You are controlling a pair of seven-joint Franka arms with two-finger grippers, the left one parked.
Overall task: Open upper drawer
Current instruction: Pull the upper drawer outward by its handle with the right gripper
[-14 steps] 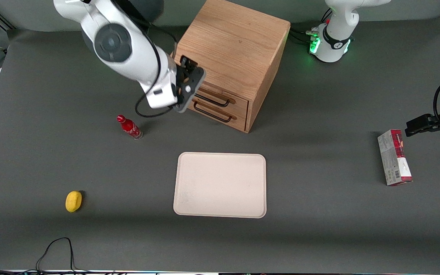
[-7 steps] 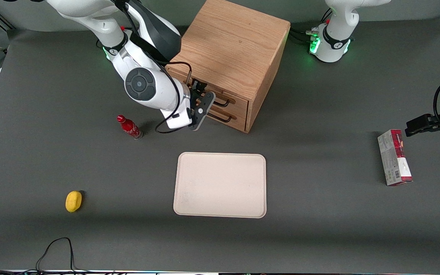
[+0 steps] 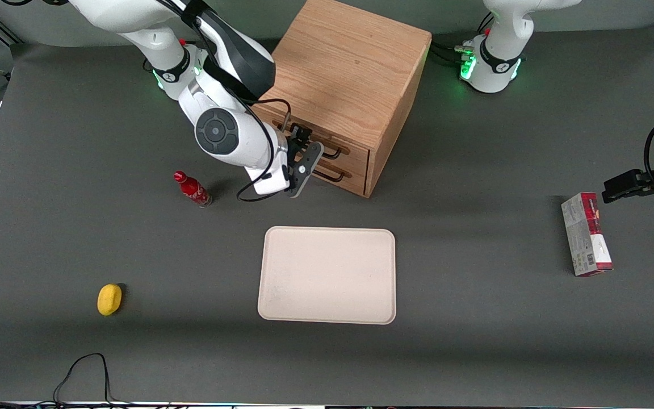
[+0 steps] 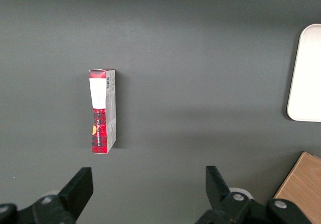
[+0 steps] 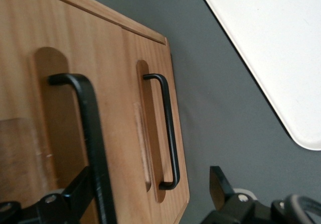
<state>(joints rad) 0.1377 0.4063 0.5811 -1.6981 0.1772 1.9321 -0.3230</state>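
Note:
The oak cabinet (image 3: 349, 68) stands on the grey table with both drawers shut. The upper drawer (image 3: 354, 149) shows its wood-grain front and long black handle (image 3: 334, 153); the lower drawer's handle (image 3: 327, 175) lies just beneath. My right gripper (image 3: 303, 149) is right in front of the drawer fronts, at the end nearer the working arm. In the right wrist view the gripper (image 5: 148, 196) is open. The upper drawer's handle (image 5: 93, 133) runs close past one finger (image 5: 75, 194), between the jaws. The lower drawer's handle (image 5: 169, 128) also shows. Nothing is gripped.
A red bottle (image 3: 193, 189) stands on the table close beside the arm. A pale tray (image 3: 327, 275) lies nearer the front camera than the cabinet. A yellow object (image 3: 109, 299) lies toward the working arm's end. A red box (image 3: 586, 234) lies toward the parked arm's end.
My gripper has come down from beside the cabinet's top edge to the drawer fronts and moved in on the upper drawer's handle. The drawers have not moved.

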